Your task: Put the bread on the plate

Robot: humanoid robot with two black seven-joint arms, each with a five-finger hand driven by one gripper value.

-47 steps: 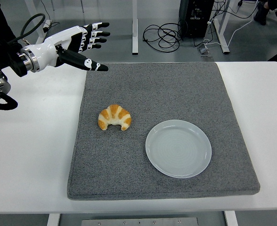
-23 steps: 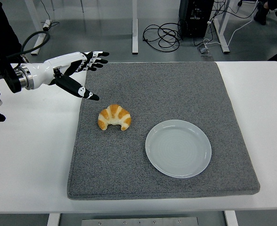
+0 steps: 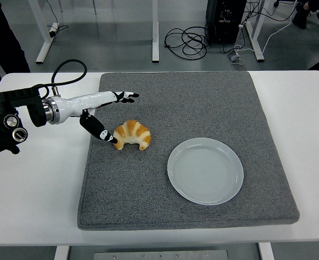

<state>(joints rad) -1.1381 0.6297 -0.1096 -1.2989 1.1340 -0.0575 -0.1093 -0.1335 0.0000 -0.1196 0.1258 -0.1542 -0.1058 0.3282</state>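
Note:
A golden croissant (image 3: 133, 134) lies on the grey mat (image 3: 192, 97), left of centre. A pale blue-white plate (image 3: 205, 170) sits empty on the mat to the croissant's lower right. My left hand (image 3: 112, 111) reaches in from the left, low over the mat's left edge. Its fingers (image 3: 126, 96) are spread just behind the croissant and its thumb tip (image 3: 115, 139) is above the croissant's left end. The hand holds nothing. The right arm is out of view.
The mat covers most of the white table (image 3: 34, 184). Table legs and black cables (image 3: 189, 40) lie on the floor beyond the far edge. A dark-clothed person (image 3: 2, 38) shows at the top left.
My left hand has come down and forward from above the mat's far-left corner to the croissant. The thumb is now over its left end. The croissant and plate have not moved.

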